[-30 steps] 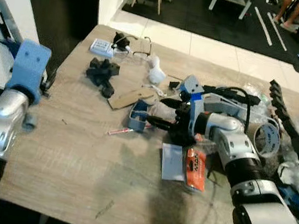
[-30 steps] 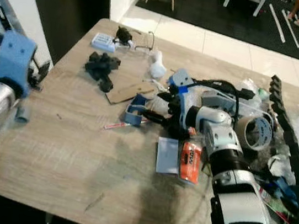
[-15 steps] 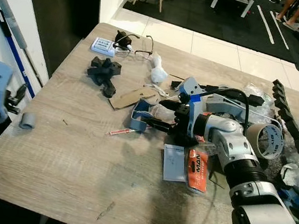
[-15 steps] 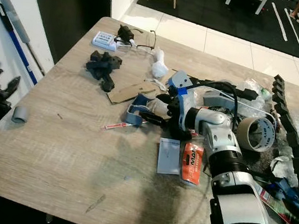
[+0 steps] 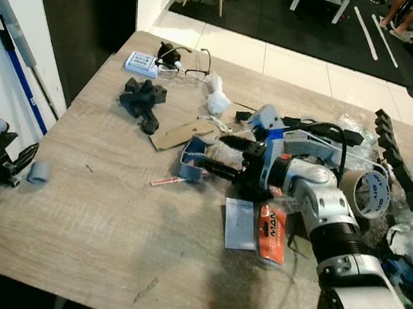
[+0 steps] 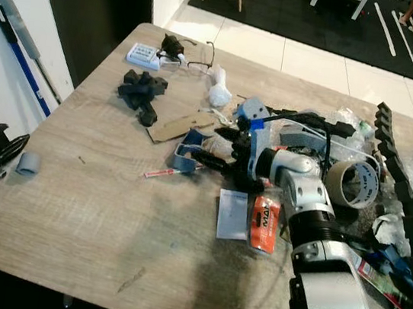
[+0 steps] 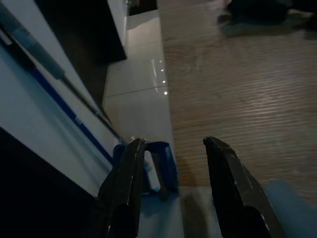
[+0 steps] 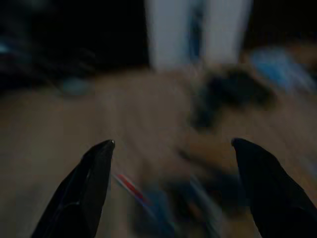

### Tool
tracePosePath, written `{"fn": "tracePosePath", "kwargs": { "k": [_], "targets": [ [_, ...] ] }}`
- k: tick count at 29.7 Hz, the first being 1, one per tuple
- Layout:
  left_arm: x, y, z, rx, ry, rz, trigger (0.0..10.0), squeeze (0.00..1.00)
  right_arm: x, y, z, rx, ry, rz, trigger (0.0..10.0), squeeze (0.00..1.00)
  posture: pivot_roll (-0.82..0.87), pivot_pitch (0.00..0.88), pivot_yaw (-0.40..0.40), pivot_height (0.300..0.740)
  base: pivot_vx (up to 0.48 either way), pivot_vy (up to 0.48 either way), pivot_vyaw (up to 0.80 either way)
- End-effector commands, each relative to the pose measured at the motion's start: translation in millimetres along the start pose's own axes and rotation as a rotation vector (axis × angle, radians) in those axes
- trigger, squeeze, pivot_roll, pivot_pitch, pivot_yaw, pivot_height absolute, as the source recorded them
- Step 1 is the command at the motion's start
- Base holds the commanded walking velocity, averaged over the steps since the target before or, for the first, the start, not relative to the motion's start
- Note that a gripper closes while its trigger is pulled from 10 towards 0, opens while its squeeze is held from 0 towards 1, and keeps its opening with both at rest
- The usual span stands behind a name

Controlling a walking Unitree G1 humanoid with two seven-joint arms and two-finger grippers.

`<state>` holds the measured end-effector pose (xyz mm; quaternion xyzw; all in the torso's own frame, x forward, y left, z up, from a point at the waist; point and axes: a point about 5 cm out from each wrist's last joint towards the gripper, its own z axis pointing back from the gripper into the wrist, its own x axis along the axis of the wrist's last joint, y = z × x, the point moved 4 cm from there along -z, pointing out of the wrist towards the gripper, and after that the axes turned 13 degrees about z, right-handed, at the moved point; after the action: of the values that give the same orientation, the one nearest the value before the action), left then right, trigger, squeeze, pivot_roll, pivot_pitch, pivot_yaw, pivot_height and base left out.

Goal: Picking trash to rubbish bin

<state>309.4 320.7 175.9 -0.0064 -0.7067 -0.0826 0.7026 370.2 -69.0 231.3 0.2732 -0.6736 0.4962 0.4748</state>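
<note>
1. Right gripper [image 5: 223, 155] spread wide over the table [image 5: 106, 210], fingers straddling crumpled clear wrapper [image 5: 226, 154] by the blue clip [image 5: 190, 161]; barely shifted since a second ago, so grab still pending.
2. Forearm stretched low across the clutter.
3. Left gripper [image 7: 171, 163] open, lowered beside table edge, idle.

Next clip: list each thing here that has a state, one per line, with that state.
right hand: open, over the table clutter
left hand: open, off the table's edge
tape roll: standing on edge
orange packet: lying flat
cardboard piece: lying flat
glasses: unfolded, on the table
</note>
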Motion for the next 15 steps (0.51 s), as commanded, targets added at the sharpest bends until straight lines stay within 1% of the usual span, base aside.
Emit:
{"fn": "tracePosePath", "kwargs": {
  "k": [1, 4, 6, 7, 9, 10, 11, 12, 13, 15],
  "targets": [
    [3.7, 3.8, 6.5, -0.008, -0.001, -0.024, 10.0, 0.0, 14.0, 8.4, 1.4, 0.027, -0.051, 0.051, 10.0, 0.0, -0.01, 0.205, -0.099, 0.74, 0.0, 0.0, 0.0],
    [2.2, 2.9, 8.7, -0.014, 0.003, -0.021, 10.0, 0.0, 22.6, 11.7, 1.4, 0.025, -0.082, 0.059, 10.0, 0.0, -0.01, 0.204, -0.096, 0.74, 0.0, 0.0, 0.0],
    [0.8, 0.6, 11.3, -0.028, 0.003, -0.015, 10.0, 0.0, 35.9, 13.2, 1.1, -0.012, -0.138, 0.089, 10.0, 0.0, -0.02, 0.2, -0.093, 0.74, 0.0, 0.0, 0.0],
    [-0.6, -2.6, 13.7, -0.045, 0.005, -0.01, 10.0, 0.0, 38.3, 20.3, 2.9, -0.034, -0.155, 0.122, 10.0, 0.0, -0.01, 0.194, -0.096, 0.74, 0.0, 0.0, 0.0],
    [-1.8, -6.0, 15.4, -0.059, 0.007, -0.009, 10.0, 0.0, 31.1, 30.9, 5.9, -0.047, -0.137, 0.155, 10.0, 0.0, -0.01, 0.191, -0.098, 0.74, 0.0, 0.0, 0.0],
    [-2.0, -7.6, 16.0, -0.063, 0.004, -0.007, 10.0, 0.0, 25.8, 38.2, 7.9, -0.052, -0.124, 0.152, 10.0, 0.0, -0.01, 0.19, -0.099, 0.74, 0.0, 0.0, 0.0],
    [-2.3, -11.1, 16.3, -0.07, -0.002, -0.005, 10.0, 0.0, 11.1, 48.2, 10.7, -0.08, -0.08, 0.104, 10.0, 0.0, -0.02, 0.179, -0.099, 0.74, 0.0, 0.0, 0.0],
    [-2.3, -11.1, 16.3, -0.07, -0.002, -0.005, 10.0, 0.0, 11.1, 48.2, 10.7, -0.08, -0.08, 0.104, 10.0, 0.0, -0.02, 0.179, -0.099, 0.74, 0.0, 0.0, 0.0],
    [-2.6, -12.8, 16.3, -0.073, -0.006, -0.004, 10.0, 0.0, 3.2, 51.8, 11.9, -0.099, -0.054, 0.074, 10.0, 0.0, -0.02, 0.179, -0.099, 0.74, 0.0, 0.0, 0.0],
    [-0.7, -19.7, 15.4, -0.08, -0.031, 0.017, 10.0, 0.0, -11.0, 66.8, 15.7, -0.108, -0.032, -0.01, 10.0, 0.0, -0.02, 0.172, -0.096, 0.74, 0.0, 0.0, 0.0]
  ]
}}
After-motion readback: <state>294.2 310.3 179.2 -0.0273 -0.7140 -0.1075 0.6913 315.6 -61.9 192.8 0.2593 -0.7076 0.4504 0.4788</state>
